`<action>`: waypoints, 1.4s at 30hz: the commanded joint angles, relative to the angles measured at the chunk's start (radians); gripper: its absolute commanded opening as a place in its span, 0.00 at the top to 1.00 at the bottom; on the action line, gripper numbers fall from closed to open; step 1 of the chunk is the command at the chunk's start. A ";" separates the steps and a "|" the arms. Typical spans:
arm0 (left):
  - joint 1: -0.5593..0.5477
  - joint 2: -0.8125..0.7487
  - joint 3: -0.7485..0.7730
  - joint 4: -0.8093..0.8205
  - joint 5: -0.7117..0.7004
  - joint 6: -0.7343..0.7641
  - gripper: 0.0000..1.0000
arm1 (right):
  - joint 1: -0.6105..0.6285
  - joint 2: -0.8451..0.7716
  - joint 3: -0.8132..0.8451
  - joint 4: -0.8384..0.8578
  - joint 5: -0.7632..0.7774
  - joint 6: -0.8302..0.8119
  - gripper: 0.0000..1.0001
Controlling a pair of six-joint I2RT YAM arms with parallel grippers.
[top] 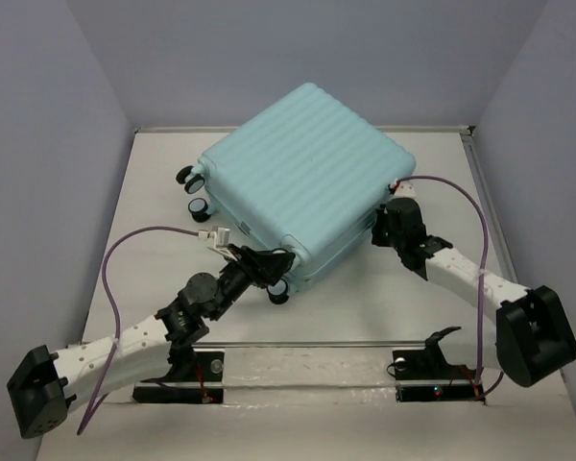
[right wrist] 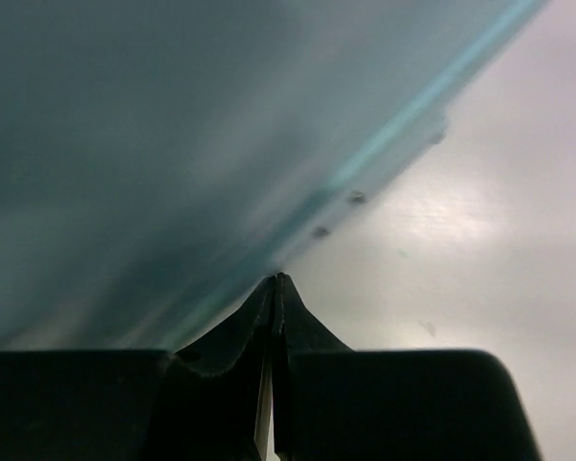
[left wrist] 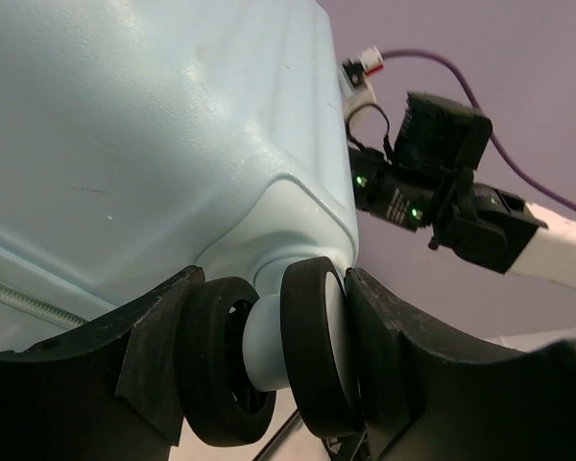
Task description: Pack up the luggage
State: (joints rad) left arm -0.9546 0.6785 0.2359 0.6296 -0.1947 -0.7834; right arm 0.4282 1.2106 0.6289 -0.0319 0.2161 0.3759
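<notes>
Snugly, left gripper (left wrist: pixel 269 357) around caster wheel (left wrist: pixel 319 346); right gripper (right wrist: pixel 275 286) pinched at luggage (top: pixel 307 173) edge.

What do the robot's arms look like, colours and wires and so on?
Both the left arm and right arm are white links with black joints. A purple cable loops along each. The fingers are matte black, and small green lights glow at the right wrist.

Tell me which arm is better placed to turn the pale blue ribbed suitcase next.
Probably left: the left hand grips a black caster wheel of the pale blue ribbed suitcase; the right hand is shut, holding nothing.
</notes>
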 commanded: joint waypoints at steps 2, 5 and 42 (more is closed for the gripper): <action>-0.121 0.140 -0.018 -0.032 -0.025 0.067 0.94 | -0.006 0.130 0.199 0.242 -0.313 -0.167 0.93; -0.130 0.234 0.044 0.019 0.003 0.108 0.94 | -0.060 0.200 0.303 0.244 -0.429 -0.161 0.93; -0.104 0.601 0.485 0.068 0.153 0.064 0.94 | 0.089 -0.272 -0.383 0.587 -0.495 -0.020 0.51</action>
State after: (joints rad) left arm -1.0584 1.2881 0.6739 0.6460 -0.0822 -0.7662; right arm 0.5098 0.9028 0.1974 0.4217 -0.3233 0.4099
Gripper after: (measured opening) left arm 0.662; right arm 0.491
